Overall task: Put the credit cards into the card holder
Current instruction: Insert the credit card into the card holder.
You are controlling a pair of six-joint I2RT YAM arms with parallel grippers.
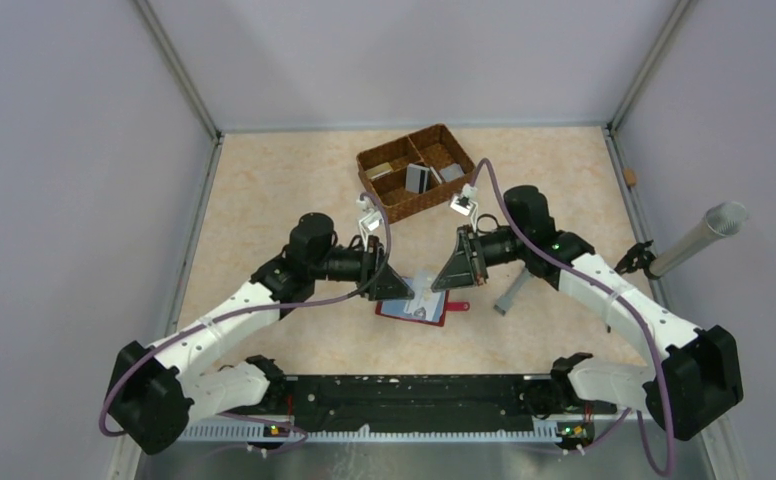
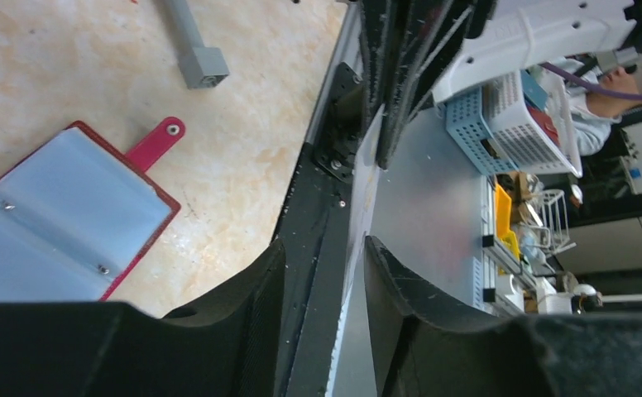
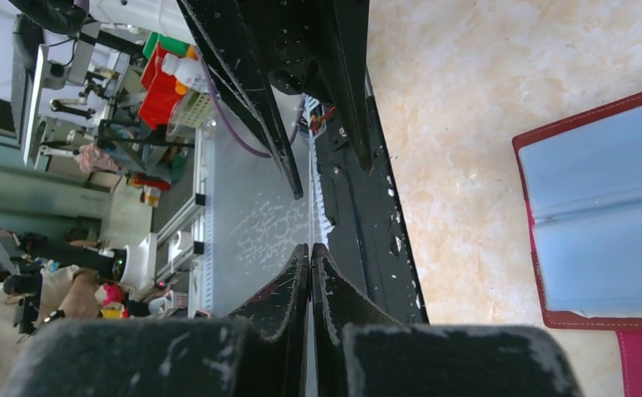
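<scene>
The dark red card holder [image 1: 416, 307] is lying open on the table, clear pockets facing up, midway between the two arms. The left gripper [image 2: 324, 248] is hovering at its 9 o'clock edge, fingers partly spread with a thin card between them. The right gripper [image 3: 311, 248] is hanging at about 2 o'clock of it, fingers pressed together on the same card.

The other credit cards [image 1: 416, 178] are sitting in the divided wicker basket [image 1: 424, 203], at 12 o'clock from the holder and well apart from it.

The step in hand looks like passing a card from the right gripper to the left. The left gripper should be closing on the card that the right one holds. The right gripper should be letting go of the card once the left has it.

No brand, label or writing is showing legibly anywhere.
</scene>
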